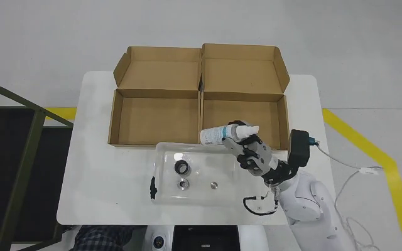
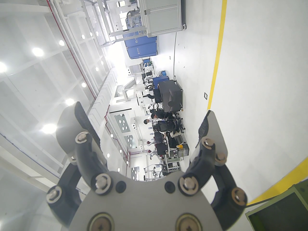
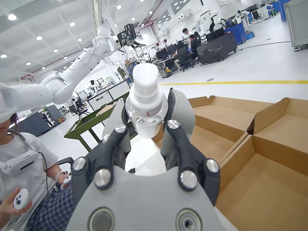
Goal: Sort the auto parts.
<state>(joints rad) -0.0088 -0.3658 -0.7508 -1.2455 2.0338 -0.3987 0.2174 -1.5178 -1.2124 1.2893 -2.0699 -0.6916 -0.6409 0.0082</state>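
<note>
Right claw [image 3: 146,111] grips the white bottle [image 1: 220,134] sideways over the near side of the right cardboard box [image 1: 251,113]. The label's too small to read. Left claw [image 2: 143,114] is gaping wide. Clear tray [image 1: 164,154] sits just nearer.

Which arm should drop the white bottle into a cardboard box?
Right. The right gripper holds the bottle at the near edge of the right-hand box; the left gripper is open and raised high.

White bottle [image 1: 217,134], brown boxes [image 1: 154,120]
</note>
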